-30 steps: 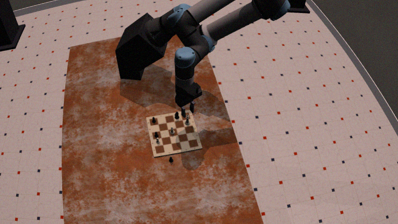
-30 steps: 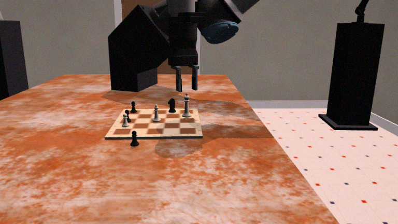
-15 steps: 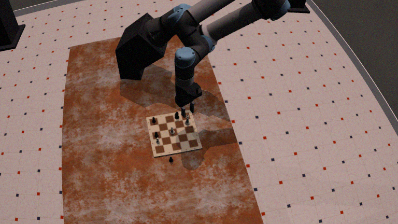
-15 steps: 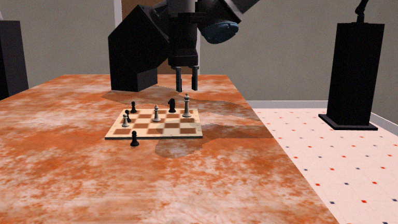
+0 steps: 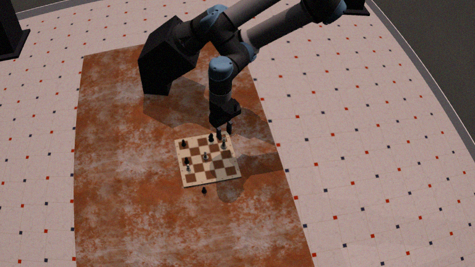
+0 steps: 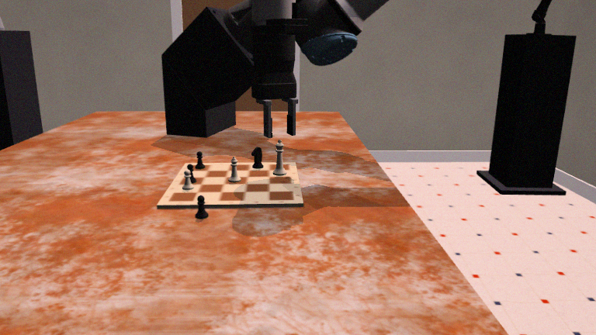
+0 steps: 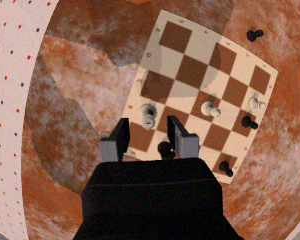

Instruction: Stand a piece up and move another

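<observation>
The small chessboard (image 5: 213, 180) (image 6: 228, 202) (image 7: 260, 80) lies on the rust-coloured table (image 5: 122, 197) (image 6: 131, 270). A black pawn (image 5: 203, 190) (image 6: 201, 207) (image 7: 254, 35) stands upright on the table just off the board's near edge. My gripper (image 5: 224, 130) (image 6: 278, 124) (image 7: 148, 127) is open and empty. It hangs a little above the tall white king (image 5: 223, 142) (image 6: 279, 157) (image 7: 149, 115) at the board's right edge. A black knight (image 5: 210, 137) (image 6: 257, 157) (image 7: 165, 150) stands next to the king. A white bishop (image 5: 205, 156) (image 6: 233, 170) (image 7: 210, 107) stands upright near the middle.
A black pawn (image 5: 183, 143) (image 6: 199, 160) stands on the far left corner. A black pawn (image 5: 186, 161) (image 6: 191, 173) and a white pawn (image 5: 188, 167) (image 6: 187, 180) stand on the left column. The arm's black base block (image 5: 164, 61) (image 6: 202, 85) sits behind the board.
</observation>
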### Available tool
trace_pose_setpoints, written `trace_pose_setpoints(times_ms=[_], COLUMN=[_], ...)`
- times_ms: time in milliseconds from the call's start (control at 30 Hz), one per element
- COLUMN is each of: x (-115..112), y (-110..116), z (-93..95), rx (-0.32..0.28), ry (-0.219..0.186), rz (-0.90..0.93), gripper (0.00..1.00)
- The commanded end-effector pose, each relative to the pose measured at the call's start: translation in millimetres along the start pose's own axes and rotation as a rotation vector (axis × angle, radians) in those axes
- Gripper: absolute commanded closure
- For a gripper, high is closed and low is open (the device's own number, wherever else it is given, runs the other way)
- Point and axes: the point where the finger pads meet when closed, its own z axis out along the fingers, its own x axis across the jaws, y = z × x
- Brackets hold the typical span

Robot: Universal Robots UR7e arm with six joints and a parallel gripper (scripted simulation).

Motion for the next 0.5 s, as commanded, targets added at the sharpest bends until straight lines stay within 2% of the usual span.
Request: trace_pose_setpoints(times_ms=[0,300,467], x=[0.2,0.2,0.2], y=[-0.2,-0.2,-0.2], z=[-0.2,0.6,7.1], rx=[0.0,0.0,0.0], ry=[0.001,0.001,0.001], rz=[0.0,0.0,0.0], gripper=[0.21,0.21,0.21])
